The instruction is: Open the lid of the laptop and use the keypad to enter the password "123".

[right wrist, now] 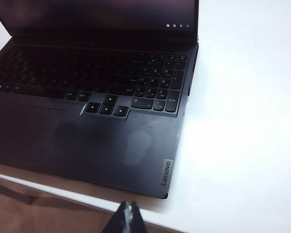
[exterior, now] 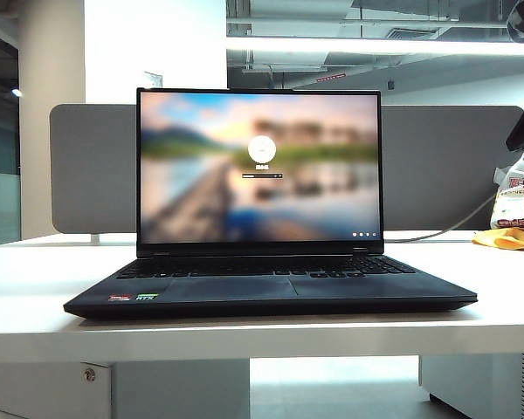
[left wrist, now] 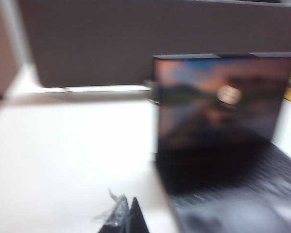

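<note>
The right pincer (right wrist: 129, 213), clenched on nothing, hangs over the counter (right wrist: 242, 121) edge just off the laptop (right wrist: 111, 141) corner bearing a "Lenovo" badge (right wrist: 166, 173). The left pincer (left wrist: 127, 213), tips together and empty in a blurred view, hovers beside the laptop's left side. The lid (exterior: 259, 166) stands upright showing a login screen; the keypad (right wrist: 157, 85) lies exposed. An "RTX" sticker (exterior: 146, 298) marks the palm rest.

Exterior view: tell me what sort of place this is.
Most likely an open-plan office. A white desk backed by a grey divider panel, exposed ceiling ducts and a strip light overhead, and an open laptop showing a login screen.
</note>
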Tool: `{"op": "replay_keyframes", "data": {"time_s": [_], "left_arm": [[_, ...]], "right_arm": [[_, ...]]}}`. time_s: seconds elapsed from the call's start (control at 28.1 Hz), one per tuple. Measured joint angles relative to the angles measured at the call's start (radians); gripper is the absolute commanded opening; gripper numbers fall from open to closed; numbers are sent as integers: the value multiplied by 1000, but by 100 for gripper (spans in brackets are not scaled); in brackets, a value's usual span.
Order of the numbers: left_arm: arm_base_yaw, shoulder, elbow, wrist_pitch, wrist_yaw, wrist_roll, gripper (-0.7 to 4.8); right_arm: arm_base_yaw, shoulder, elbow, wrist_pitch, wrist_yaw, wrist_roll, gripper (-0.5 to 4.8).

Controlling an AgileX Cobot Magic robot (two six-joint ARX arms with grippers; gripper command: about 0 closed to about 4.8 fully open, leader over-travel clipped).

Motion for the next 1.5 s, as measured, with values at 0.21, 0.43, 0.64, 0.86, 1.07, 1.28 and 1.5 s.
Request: {"op": "replay_keyframes", "data": {"time_s": [0.21, 0.43, 0.64, 0.86, 1.07, 1.28, 1.5], "left_arm": [[309, 2, -227, 285, 134, 23, -6], [564, 2, -445, 562, 499, 26, -6], [701, 1, -554, 652, 648, 23, -6], [705, -64, -624, 658, 602, -2, -6], [705, -85, -692, 690, 557, -45, -6], [705, -85, -692, 674, 542, -64, -6], [654, -85, -692, 669, 516, -64, -6]], "right_arm": [[0, 0, 0, 0, 0, 0, -1], [0, 0, 0, 0, 0, 0, -1], [0, 0, 0, 0, 0, 0, -1], [0, 0, 0, 0, 0, 0, -1], [0, 0, 0, 0, 0, 0, -1], [0, 0, 0, 0, 0, 0, -1], [0, 0, 0, 0, 0, 0, -1]]}}
